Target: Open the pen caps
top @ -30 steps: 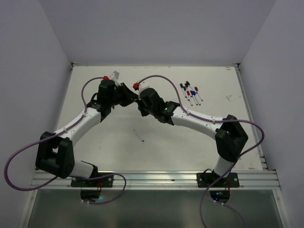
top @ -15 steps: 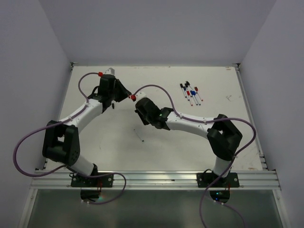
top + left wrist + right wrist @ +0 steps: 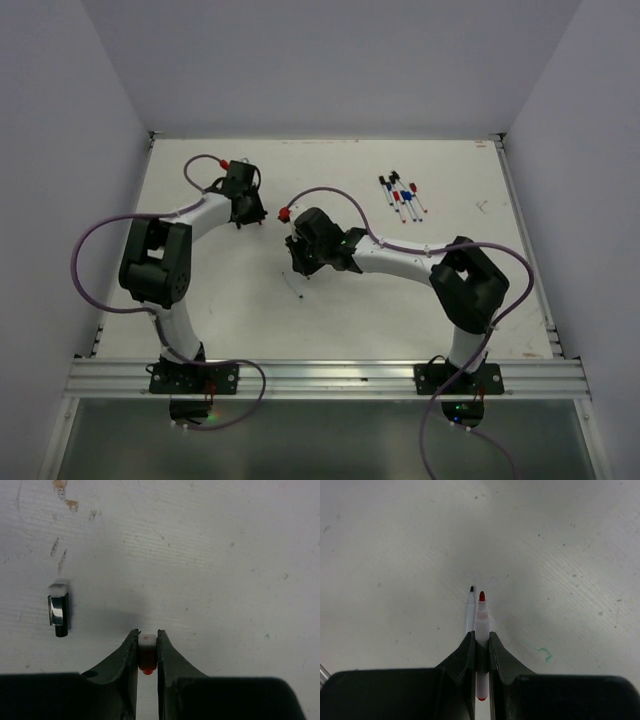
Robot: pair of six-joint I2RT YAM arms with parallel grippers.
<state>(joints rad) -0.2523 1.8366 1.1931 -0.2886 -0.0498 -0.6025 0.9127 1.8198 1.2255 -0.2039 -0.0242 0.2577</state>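
Note:
My left gripper (image 3: 147,633) is shut on a stubby red pen cap (image 3: 148,650), held just above the table; in the top view this gripper (image 3: 251,211) is at the back left. A black pen cap (image 3: 58,609) lies on the table to its left. My right gripper (image 3: 480,636) is shut on an uncapped red pen (image 3: 482,614) with its tip pointing away. An uncapped black pen (image 3: 469,611) lies right beside it on the left. From above, the right gripper (image 3: 298,263) hovers mid-table over that black pen (image 3: 293,286).
Several capped pens (image 3: 401,196) in red, blue and black lie in a row at the back right of the table. A small green scribble (image 3: 545,654) marks the table to the right of my right gripper. White walls enclose the table's sides and back.
The two grippers have moved apart. The left arm folded back to the left with the red cap. The right gripper came down toward the black pen with the red pen.

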